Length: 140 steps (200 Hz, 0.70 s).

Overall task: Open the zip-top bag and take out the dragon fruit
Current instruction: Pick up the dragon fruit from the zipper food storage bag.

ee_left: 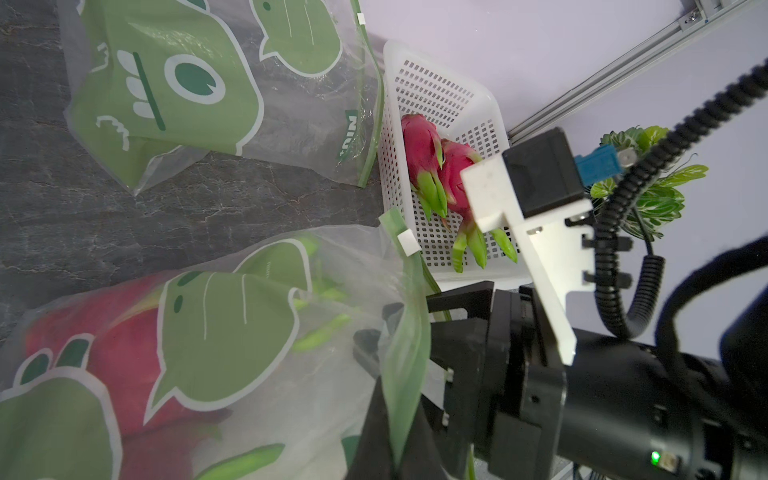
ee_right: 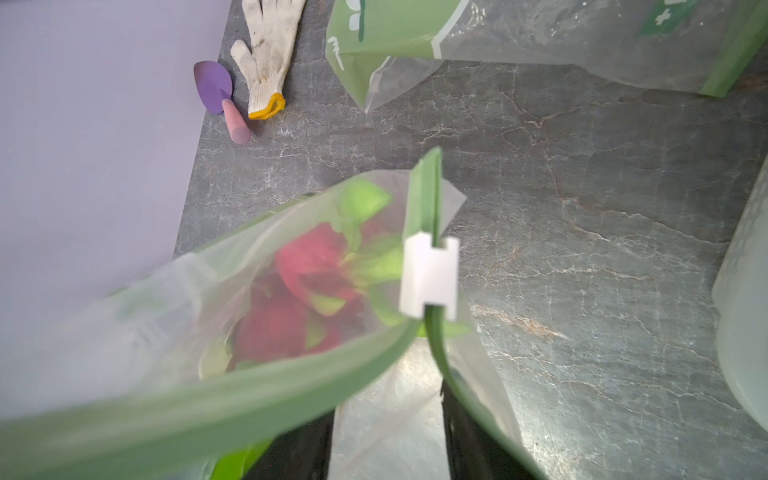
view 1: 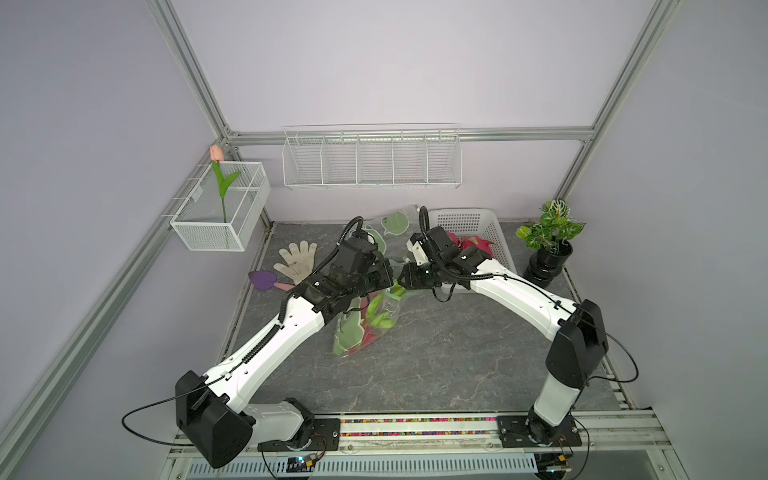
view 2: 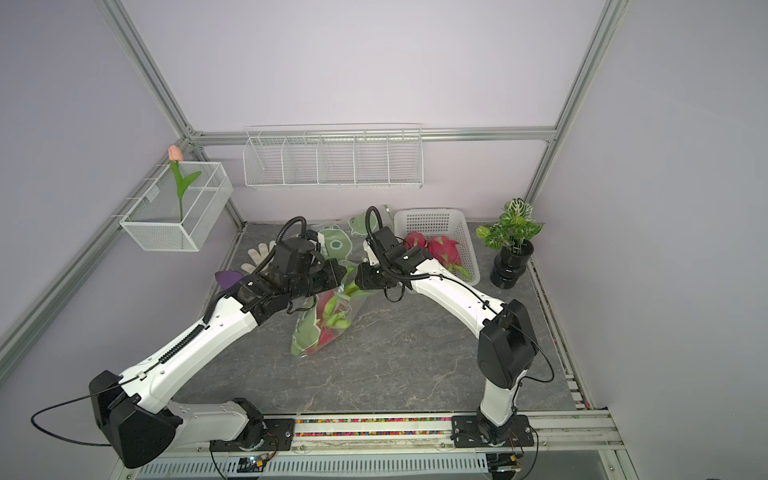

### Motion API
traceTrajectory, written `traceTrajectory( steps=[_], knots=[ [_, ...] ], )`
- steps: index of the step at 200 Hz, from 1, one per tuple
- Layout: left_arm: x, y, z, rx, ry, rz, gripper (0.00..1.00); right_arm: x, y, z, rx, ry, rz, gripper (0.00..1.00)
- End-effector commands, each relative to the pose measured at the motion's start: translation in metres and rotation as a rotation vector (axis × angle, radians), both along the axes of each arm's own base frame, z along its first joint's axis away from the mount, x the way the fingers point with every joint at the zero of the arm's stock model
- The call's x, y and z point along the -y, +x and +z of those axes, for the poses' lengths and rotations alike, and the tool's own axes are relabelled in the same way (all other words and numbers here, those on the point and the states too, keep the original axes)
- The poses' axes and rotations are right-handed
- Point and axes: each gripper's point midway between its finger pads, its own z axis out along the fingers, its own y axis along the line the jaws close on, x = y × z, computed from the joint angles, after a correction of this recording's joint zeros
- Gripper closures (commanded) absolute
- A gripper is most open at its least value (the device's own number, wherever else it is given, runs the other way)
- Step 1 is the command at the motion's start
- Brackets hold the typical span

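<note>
Dragon fruit in bag before right tool

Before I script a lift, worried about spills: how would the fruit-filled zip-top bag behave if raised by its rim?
Probably floppy: the filled bag is thin, creased film and its green rim bows. Likely bottom-heavy: the dragon fruit inside look bulky, so it would sag. The fruit may shift or roll within.

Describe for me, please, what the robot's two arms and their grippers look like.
The left arm and right arm have smooth white link shells between bulky black joint housings. Black ribbed conduit and thin black cables run along each. The left gripper and right gripper are black throughout; a white bracket carries the right wrist camera.
</note>
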Motion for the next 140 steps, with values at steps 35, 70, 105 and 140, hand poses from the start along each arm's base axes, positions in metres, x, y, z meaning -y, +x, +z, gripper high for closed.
traceTrajectory(
  steps=[35,70,105,140],
  knots=[
    [0.016,0.009,0.005,0.017,-0.049,-0.011,1.00,0.008,0.006,-0.034,-0.076,-0.031,-0.053,0.48],
    [0.023,0.011,0.004,0.014,-0.057,-0.021,1.00,0.006,0.010,-0.042,-0.111,0.019,-0.070,0.45],
    [0.029,0.011,0.004,0.008,-0.062,-0.039,1.00,0.007,0.019,-0.047,-0.116,0.059,-0.107,0.40],
    [0.032,0.011,0.008,0.017,-0.070,-0.044,1.00,0.003,0.024,-0.053,-0.120,0.087,-0.118,0.36]
  ],
)
